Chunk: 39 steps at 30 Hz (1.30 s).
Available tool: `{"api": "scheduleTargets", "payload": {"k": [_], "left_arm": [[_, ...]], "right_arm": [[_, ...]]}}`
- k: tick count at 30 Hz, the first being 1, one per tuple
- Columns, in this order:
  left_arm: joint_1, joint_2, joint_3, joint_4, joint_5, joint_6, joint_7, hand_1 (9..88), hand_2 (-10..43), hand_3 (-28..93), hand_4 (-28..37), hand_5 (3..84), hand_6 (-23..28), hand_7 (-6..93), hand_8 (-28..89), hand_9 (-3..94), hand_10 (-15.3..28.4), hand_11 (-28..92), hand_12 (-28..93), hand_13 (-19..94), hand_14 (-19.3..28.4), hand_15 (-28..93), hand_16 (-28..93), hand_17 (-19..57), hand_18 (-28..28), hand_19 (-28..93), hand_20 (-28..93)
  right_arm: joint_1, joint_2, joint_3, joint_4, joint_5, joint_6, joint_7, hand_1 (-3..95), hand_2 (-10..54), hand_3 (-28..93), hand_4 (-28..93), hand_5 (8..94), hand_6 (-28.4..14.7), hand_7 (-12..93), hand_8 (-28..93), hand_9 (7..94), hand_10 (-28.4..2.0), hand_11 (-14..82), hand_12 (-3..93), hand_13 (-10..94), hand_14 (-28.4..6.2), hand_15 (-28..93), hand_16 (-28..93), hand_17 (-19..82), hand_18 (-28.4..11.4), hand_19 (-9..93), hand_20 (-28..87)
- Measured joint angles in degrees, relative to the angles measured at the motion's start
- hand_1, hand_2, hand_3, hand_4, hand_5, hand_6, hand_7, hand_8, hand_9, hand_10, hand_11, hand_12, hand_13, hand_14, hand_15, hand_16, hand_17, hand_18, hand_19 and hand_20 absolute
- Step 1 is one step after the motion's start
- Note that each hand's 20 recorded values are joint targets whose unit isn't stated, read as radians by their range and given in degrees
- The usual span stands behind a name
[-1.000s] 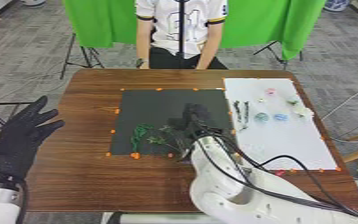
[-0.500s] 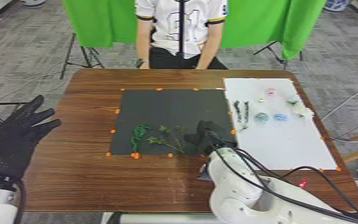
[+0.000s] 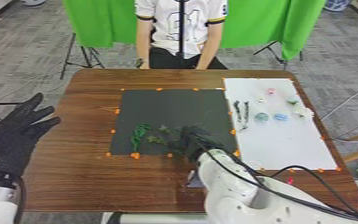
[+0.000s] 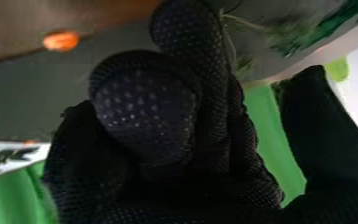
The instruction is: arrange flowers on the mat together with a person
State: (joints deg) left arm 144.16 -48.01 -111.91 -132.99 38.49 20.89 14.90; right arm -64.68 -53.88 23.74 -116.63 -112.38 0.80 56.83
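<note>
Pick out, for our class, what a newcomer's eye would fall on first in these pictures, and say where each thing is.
Probably the bulky white right arm first, over the near side of the table, its black-gloved robot hand at the near right part of the dark mat. Next, likely, comes the vivid green cloth beyond the table's far edge, then the white sheet on the right, with its pink flower.
</note>
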Motion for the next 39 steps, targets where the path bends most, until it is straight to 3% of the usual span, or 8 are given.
{"api": "scheduleTargets", "payload": {"k": [10,19,21,23,29,32,36,39], "left_arm": [[-0.44,0.84,0.10,0.06,-0.33,0.23,0.03,22.5,7.0,76,-21.2,30.4,4.7,10.7,-9,30.0,15.3,20,11,21,21.7,48,-6,-8.9,16.8,37,15],[0.56,0.88,-0.16,-0.03,-0.60,0.62,0.57,22.3,6.9,76,-21.3,30.4,4.7,10.8,-9,29.9,15.2,20,11,21,21.7,48,-6,-9.0,16.9,37,15],[0.71,0.88,-0.13,-0.03,-0.68,0.72,0.77,22.3,6.9,76,-21.5,30.4,4.7,10.7,-9,29.9,15.2,20,11,21,21.7,48,-6,-9.0,16.9,37,15],[0.83,0.92,-0.06,-0.03,-0.93,0.86,1.17,22.1,6.8,76,-21.7,30.4,4.7,10.7,-9,29.9,15.2,20,11,21,21.7,48,-6,-9.0,16.9,37,15],[1.26,0.99,-0.15,-0.02,-1.36,0.99,2.12,21.6,6.8,75,-22.6,30.3,4.6,10.6,-9,29.9,15.1,20,11,21,21.8,48,-6,-9.0,16.9,37,15],[1.54,1.00,-0.16,-0.02,-1.57,1.14,2.64,21.3,6.9,75,-23.2,30.3,4.5,10.6,-9,29.8,15.2,20,11,21,21.7,47,-6,-9.0,17.0,37,15],[2.78,1.74,-0.02,-0.04,-2.33,1.78,5.06,20.8,6.6,75,-23.5,30.3,4.2,10.5,-9,29.5,14.9,20,11,21,21.2,46,-6,-8.8,17.2,36,15],[3.18,1.85,0.01,-0.01,-2.31,1.76,5.14,20.1,6.2,75,-24.3,30.4,3.9,10.4,-9,28.8,14.0,18,11,20,20.2,41,-5,-8.7,17.8,35,14]], "right_arm": [[0.76,-1.70,-0.67,0.32,0.67,-1.68,-1.17,25.4,11.6,64,-19,90.8,-3.6,15,-14,93.7,-13.6,37.3,12.2,94,-6.6,57,12,76,-7.0,93,16],[0.32,0.26,1.28,-1.81,-4.63,7.35,0.92,22.8,11.5,64,-19,88.2,-4.7,14,-13,93.7,-14.3,34.3,12.2,94,-6.8,55,12,74,-6.5,93,16],[-1.31,0.91,5.22,-2.88,-4.70,7.81,0.96,21.6,12.6,64,-18,82.6,-5.2,15,-13,93.1,-15.7,24.6,15.1,92,-9.2,48,16,70,-8.4,93,8],[-3.63,1.65,10.00,-4.00,-4.61,9.12,0.60,20.7,13.3,64,-18,75.9,-6.2,14,-12,87.0,-18.1,20.2,15.7,85,-13.8,47,14,64,-11.4,93,-8],[-11.01,5.00,21.41,-5.38,1.83,25.94,-5.62,19.3,14.2,65,-19,67.8,-6.3,13,-11,75.3,-20.6,17.2,14.5,73,-18.3,47,11,52,-18.4,91,-27],[-14.73,6.35,26.43,-5.44,9.54,33.11,-10.86,19.0,14.4,66,-19,64.7,-5.6,13,-11,71.2,-21.2,16.3,14.2,68,-19.6,46,11,46,-21.3,87,-27],[-19.98,7.62,32.63,-5.41,20.72,37.96,-20.57,18.3,13.8,68,-20,63.1,-4.8,13,-12,69.3,-20.7,15.8,13.8,65,-20.4,45,10,43,-22.9,83,-24],[-22.60,8.40,34.45,-5.09,26.85,40.86,-25.74,17.1,13.4,70,-22,60.2,-4.3,13,-12,64.9,-20.9,14.2,13.3,61,-22.0,43,10,38,-25.5,74,-16]]}}
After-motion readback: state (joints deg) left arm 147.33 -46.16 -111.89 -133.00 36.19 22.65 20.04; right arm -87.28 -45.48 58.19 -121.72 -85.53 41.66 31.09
